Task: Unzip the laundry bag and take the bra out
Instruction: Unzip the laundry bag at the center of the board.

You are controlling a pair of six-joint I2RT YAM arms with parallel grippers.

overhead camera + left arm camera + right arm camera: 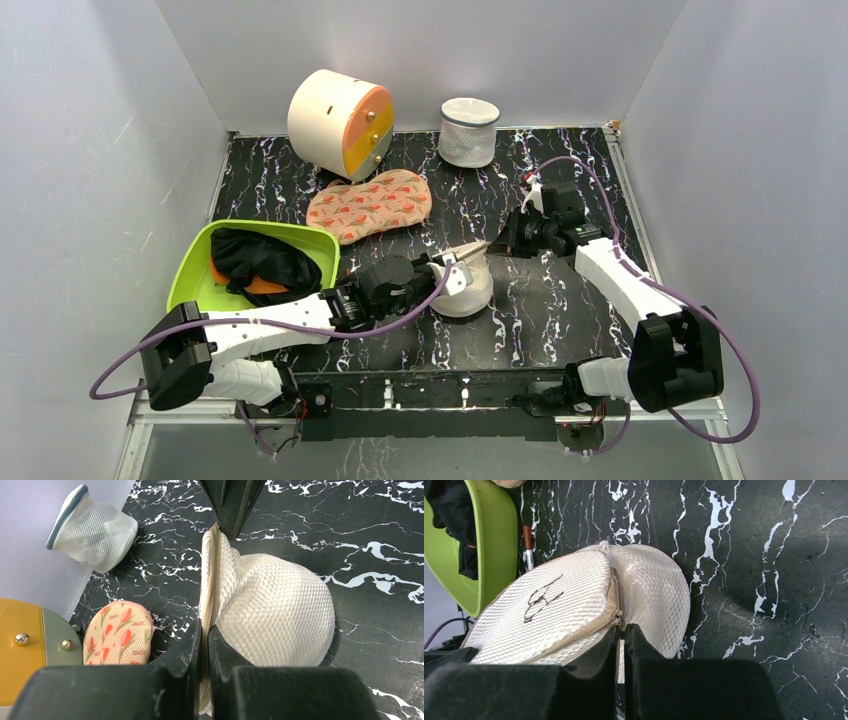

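Observation:
The cream mesh laundry bag stands on its edge at the middle of the marble table. My left gripper is shut on its tan zip trim at the near-left side; in the left wrist view the jaws pinch that seam of the bag. My right gripper is shut on the opposite end; its fingers show there too. In the right wrist view the gripper clamps the bag right at the zip slider, beside the flat face with the black drawing. The zip looks closed. The bra is hidden.
A green bin holding a black garment sits at the left. The orange patterned cloth, a round cream drawer box and a white cylindrical mesh bag are behind. White walls enclose the table.

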